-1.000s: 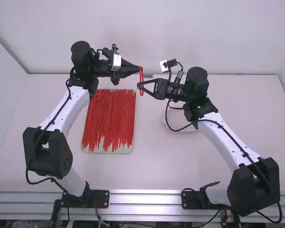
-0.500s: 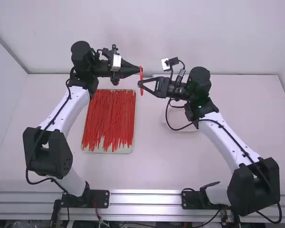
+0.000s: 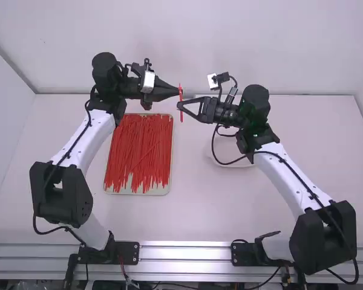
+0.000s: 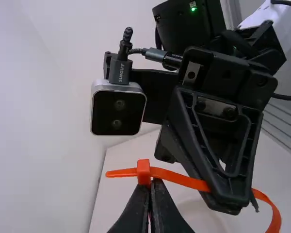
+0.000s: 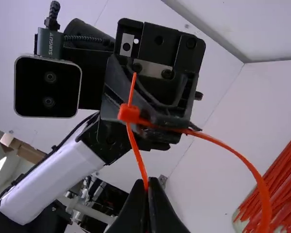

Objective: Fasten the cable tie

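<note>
Raised over far edge of bench [image 3: 193,181], tip to tip; left jaws, right jaws pinched tight on tie [image 3: 180,98]; tray [image 3: 137,193] full of spare ties [image 3: 139,151]

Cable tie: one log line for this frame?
cable tie: looped, threaded | left gripper: shut on head | right gripper: shut on strap

Looped red cable tie [image 5: 130,114], tail through head, aloft
</note>
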Motion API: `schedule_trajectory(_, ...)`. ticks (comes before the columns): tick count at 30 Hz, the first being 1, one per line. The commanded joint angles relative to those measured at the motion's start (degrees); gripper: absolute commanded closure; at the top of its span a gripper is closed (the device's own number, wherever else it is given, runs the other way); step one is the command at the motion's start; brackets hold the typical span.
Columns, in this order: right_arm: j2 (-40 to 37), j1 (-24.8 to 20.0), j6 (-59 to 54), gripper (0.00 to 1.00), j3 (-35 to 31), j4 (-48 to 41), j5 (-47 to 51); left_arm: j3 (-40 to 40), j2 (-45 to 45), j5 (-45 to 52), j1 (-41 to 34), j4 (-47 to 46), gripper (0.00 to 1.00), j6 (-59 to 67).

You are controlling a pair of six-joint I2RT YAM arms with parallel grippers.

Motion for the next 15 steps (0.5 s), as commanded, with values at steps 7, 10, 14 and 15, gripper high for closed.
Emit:
schedule_trajectory(7, 0.1, -1.7, 3.2, 1.00, -0.3, 2.3, 3.7, -2.0, -0.2, 3.9, -1.9, 0.8, 0.98, 0.9)
schedule_trajectory(10, 0.1, -1.7, 3.1, 1.00, -0.3, 2.9, 4.2, -2.1, -0.2, 3.9, -1.9, 0.8, 0.98, 0.9)
schedule_trajectory(14, 0.1, -2.4, 3.0, 1.00, -0.3, 2.8, 5.4, -2.1, -0.2, 3.9, -1.9, 0.4, 0.98, 0.8)
schedule_trajectory(15, 0.1, -2.6, 3.1, 1.00, -0.3, 2.9, 5.4, -2.1, -0.2, 3.9, -1.9, 0.4, 0.98, 0.8)
